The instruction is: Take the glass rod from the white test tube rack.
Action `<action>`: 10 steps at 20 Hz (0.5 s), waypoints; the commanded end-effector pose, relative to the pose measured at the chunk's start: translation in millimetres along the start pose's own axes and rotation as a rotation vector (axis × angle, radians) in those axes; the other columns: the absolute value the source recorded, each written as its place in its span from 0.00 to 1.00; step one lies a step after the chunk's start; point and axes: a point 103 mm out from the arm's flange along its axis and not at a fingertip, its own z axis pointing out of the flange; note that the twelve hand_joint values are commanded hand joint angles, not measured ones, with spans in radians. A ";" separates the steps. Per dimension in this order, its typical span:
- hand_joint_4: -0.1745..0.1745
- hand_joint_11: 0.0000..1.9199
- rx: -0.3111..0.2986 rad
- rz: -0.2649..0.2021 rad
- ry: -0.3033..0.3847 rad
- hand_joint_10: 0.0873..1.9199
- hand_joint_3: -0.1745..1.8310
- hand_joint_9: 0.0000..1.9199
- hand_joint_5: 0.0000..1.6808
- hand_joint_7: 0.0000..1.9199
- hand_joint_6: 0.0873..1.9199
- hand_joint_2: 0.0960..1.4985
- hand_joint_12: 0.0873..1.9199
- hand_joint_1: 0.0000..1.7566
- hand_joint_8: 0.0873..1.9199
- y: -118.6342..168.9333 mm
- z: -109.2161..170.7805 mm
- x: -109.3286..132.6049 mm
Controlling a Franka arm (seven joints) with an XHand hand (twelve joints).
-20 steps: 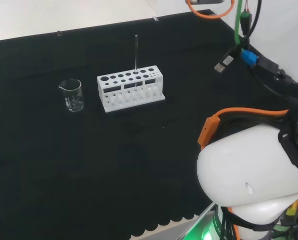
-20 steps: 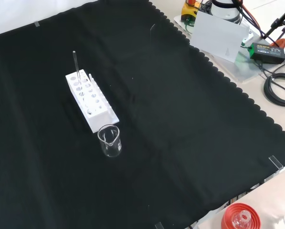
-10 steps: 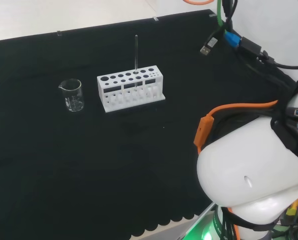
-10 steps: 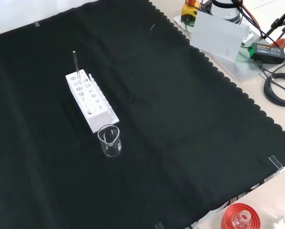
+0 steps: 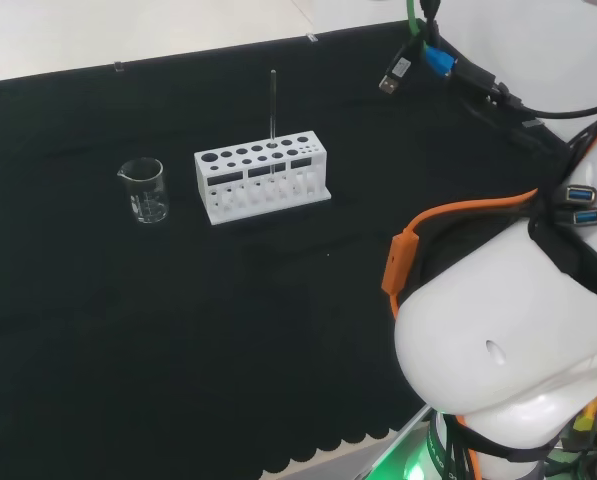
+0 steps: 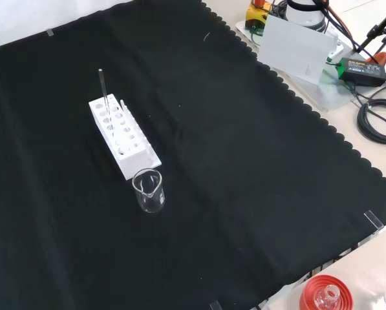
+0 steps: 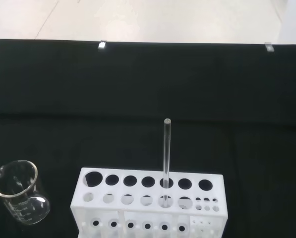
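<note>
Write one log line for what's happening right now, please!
stage: approach | glass rod: upright in white test tube rack | beaker: beside rack

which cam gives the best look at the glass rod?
Wrist view: the glass rod is close and large, standing upright in a hole of the white rack. In the head view the rod is a thin distant line above the rack; in the front view it is equally thin and small.

— What covers the bench?
— A black cloth (image 6: 244,168) with a scalloped edge.
— And what stands on it?
— A white test tube rack (image 5: 262,181), and just beside its left end in the head view, a clear beaker (image 5: 144,190), upright and not touching the rack.
</note>
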 end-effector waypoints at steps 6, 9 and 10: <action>0.55 0.04 0.041 -0.036 0.019 0.46 0.26 0.11 0.12 0.08 0.00 0.48 0.77 0.33 0.36 30.6 12.1 -7.7; 0.53 0.05 0.044 -0.037 0.028 0.45 0.27 0.12 0.13 0.09 0.00 0.48 0.76 0.34 0.37 36.5 14.3 -10.9; 0.53 0.05 0.048 -0.037 0.026 0.45 0.27 0.12 0.13 0.09 0.00 0.48 0.76 0.34 0.37 39.0 14.9 -11.8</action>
